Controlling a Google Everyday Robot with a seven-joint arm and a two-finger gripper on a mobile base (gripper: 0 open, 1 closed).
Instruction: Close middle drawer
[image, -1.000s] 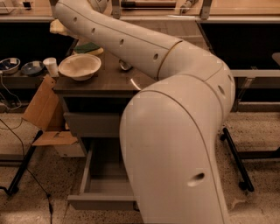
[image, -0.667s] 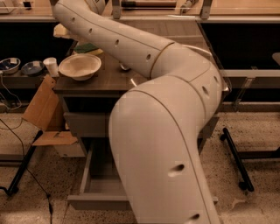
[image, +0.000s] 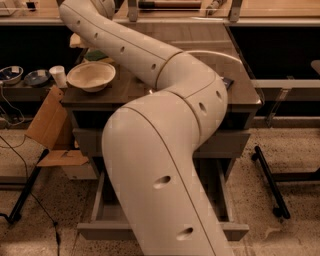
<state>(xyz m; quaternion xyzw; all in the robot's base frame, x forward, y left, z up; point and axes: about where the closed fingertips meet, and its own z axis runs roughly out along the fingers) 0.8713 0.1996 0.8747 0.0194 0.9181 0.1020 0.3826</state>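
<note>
The claw is out of sight. The arm (image: 165, 150) climbs to the far left and leaves the top edge, but the claw sits behind the forearm, low over the bench's far left, and whether it is apart or together cannot be told.

The middle drawer (image: 100, 231), as I take the open one to be, stands pulled out toward the near side, low under the bench (image: 240, 85) and close to the floor. Its front panel runs left to right. Closing it calls for a push from near to far, square against that panel. From where the arm exits, the drawer lies down and near, well apart from the claw, and the arm's thick lower link hides the panel's middle.

The drawer looks like flat grey sheet, straight-edged, with a shallow open tray behind the front. The arm is smooth, rounded, cream-white shell with small dark holes. The bench top is dark and matte. On its far left sit a pale, wide bowl (image: 91, 75) and, just beside it, a small white cup (image: 58, 76). A bent cardboard box (image: 50, 125) leans at the left side.
</note>
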